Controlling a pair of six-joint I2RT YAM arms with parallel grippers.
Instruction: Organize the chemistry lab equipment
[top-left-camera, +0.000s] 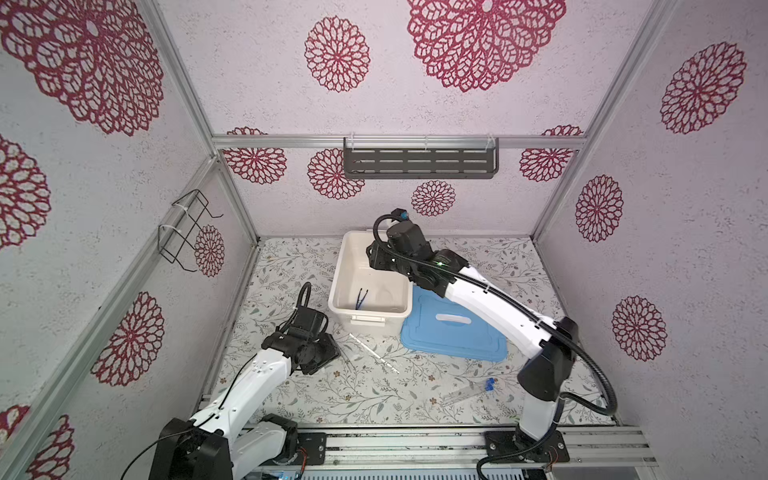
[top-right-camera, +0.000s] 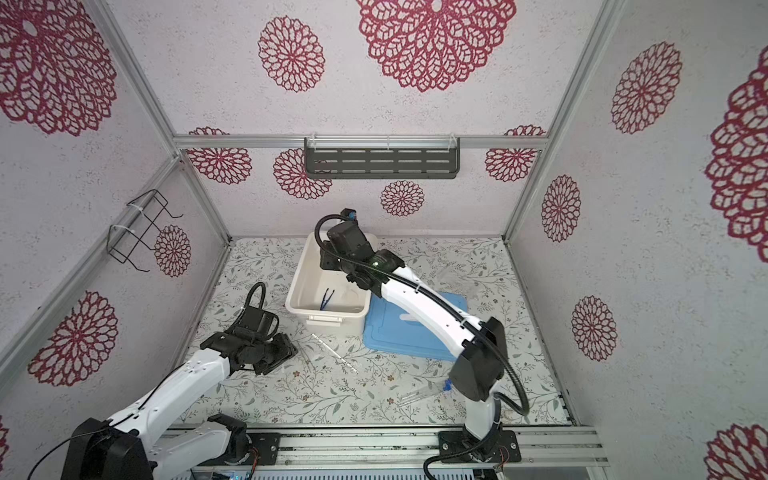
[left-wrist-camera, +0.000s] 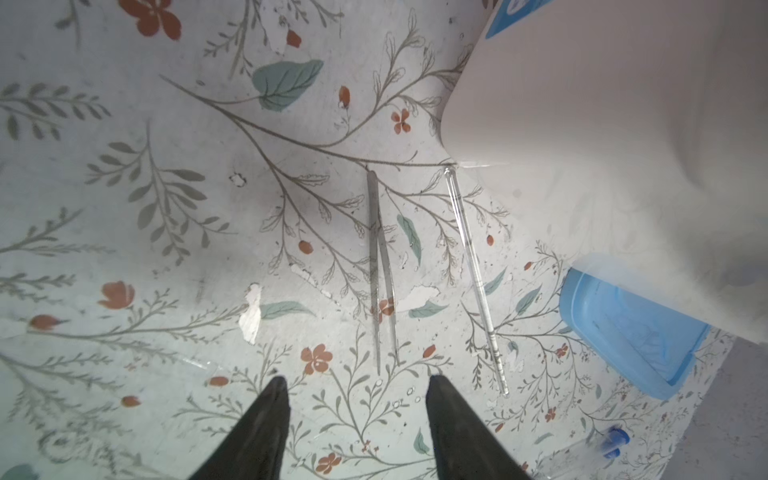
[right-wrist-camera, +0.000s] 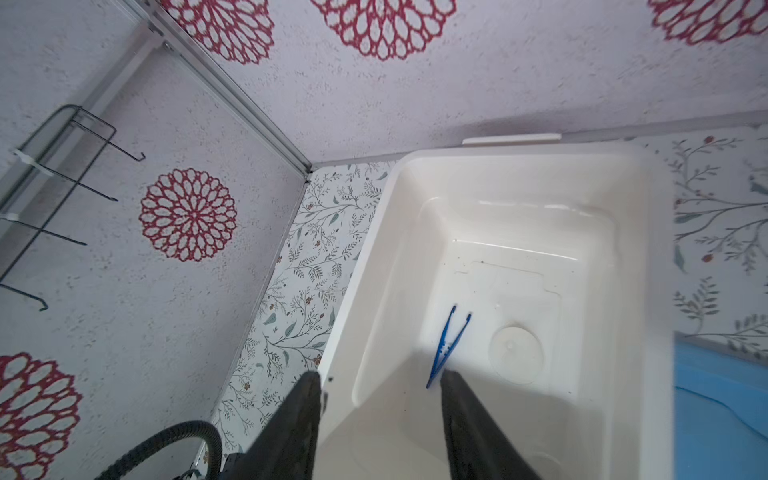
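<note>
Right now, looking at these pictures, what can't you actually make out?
- Right gripper: its own wrist hides the fingertips in both top views.
- Blue-capped tubes: clear bodies too faint in a top view; blurred at the left wrist view's edge.
- Thin clear marked stick: markings too small to read in the left wrist view.
- Round clear vessel in the white bin: too faint in the right wrist view to tell dish from lid.

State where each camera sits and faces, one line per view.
Both top views: high at the front, looking down at the table; left arm and right arm show.
Left wrist: above the table, facing down at metal tweezers and thin marked stick; open left gripper shows.
Right wrist: over the white bin, facing into it at blue tweezers; open right gripper shows.
Shared: white bin and blue lid, in both wrist views.
</note>
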